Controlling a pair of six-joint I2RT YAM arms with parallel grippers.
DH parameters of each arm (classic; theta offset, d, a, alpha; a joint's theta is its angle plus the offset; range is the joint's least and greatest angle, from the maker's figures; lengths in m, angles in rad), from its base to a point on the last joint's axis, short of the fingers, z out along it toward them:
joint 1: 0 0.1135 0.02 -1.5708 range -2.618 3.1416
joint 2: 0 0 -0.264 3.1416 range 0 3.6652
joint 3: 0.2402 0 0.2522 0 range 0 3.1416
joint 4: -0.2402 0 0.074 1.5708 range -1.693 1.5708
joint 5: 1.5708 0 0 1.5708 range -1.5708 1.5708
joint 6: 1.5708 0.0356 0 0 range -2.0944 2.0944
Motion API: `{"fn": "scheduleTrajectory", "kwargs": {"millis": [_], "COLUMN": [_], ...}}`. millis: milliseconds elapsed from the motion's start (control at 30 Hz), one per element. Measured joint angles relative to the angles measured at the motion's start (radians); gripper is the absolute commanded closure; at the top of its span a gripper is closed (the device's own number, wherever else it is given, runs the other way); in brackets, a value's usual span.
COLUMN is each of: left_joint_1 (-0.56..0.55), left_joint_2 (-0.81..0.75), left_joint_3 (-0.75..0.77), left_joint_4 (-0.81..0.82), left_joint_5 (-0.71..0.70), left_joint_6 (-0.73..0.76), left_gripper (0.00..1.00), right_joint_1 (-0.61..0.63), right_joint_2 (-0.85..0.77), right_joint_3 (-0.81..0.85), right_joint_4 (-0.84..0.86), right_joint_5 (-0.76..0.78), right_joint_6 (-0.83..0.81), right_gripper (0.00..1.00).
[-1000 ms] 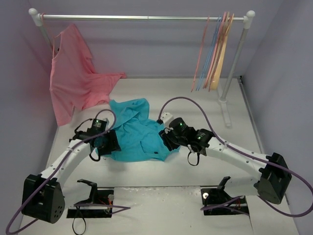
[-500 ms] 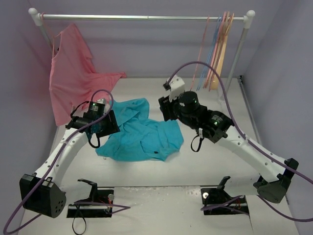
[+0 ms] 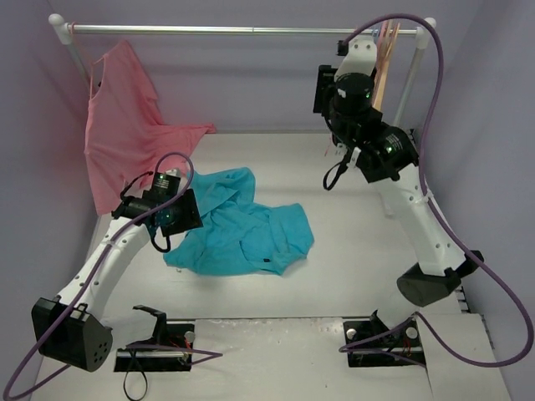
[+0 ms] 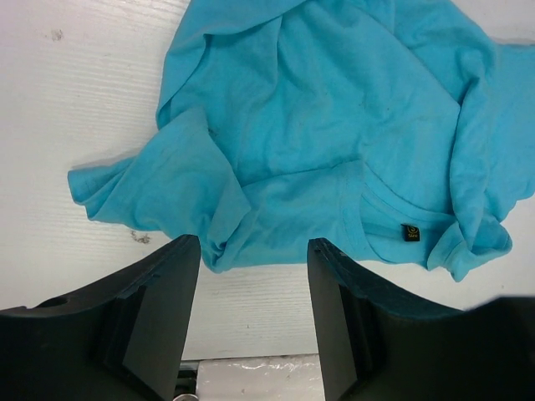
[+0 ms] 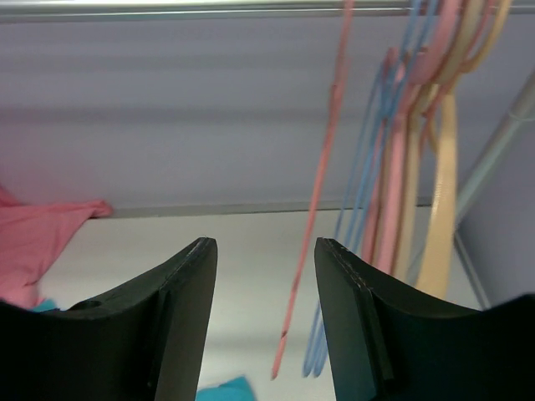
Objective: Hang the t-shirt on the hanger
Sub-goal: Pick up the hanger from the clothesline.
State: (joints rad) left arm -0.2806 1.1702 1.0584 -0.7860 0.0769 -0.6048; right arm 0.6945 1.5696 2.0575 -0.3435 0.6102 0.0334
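Note:
The teal t-shirt lies crumpled on the white table, neck label showing in the left wrist view. My left gripper hovers open and empty over its left edge. My right gripper is raised high near the rail, open and empty. The thin pink wire hanger hangs from the rail just beyond the right fingers, slightly right of the gap and not touched. In the top view the right arm hides most of it.
A metal rail spans the back on white posts. A pink garment hangs at its left end. Blue hangers, more pink ones and a tan hanger hang bunched at the right.
My right arm has let go of the t-shirt and swung up and back to the hangers. My left gripper lifted off the shirt's left edge, then held still. The shirt lies flatter.

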Motion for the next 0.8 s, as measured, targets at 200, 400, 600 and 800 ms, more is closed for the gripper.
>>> {"fn": "scheduleTrajectory", "kwargs": {"millis": [200, 400, 600, 800], "left_joint_1": [0.000, 0.000, -0.001, -0.001], "left_joint_2": [-0.010, -0.021, -0.021, -0.022], "left_joint_3": [0.000, 0.000, 0.000, 0.000], "left_joint_4": [-0.023, -0.026, -0.027, -0.031], "left_joint_5": [0.000, 0.004, 0.006, 0.009], "left_joint_6": [0.000, 0.000, 0.001, 0.003], "left_gripper": [0.46, 0.46, 0.46, 0.46], "right_joint_1": [-0.155, -0.187, -0.206, -0.213], "right_joint_2": [0.087, 0.098, 0.100, 0.116], "right_joint_3": [0.066, 0.006, -0.055, -0.087], "right_joint_4": [-0.099, -0.097, -0.085, -0.071], "right_joint_5": [-0.098, -0.170, -0.179, -0.173], "right_joint_6": [0.072, 0.119, 0.153, 0.177], "right_gripper": [0.53, 0.59, 0.60, 0.63]}}
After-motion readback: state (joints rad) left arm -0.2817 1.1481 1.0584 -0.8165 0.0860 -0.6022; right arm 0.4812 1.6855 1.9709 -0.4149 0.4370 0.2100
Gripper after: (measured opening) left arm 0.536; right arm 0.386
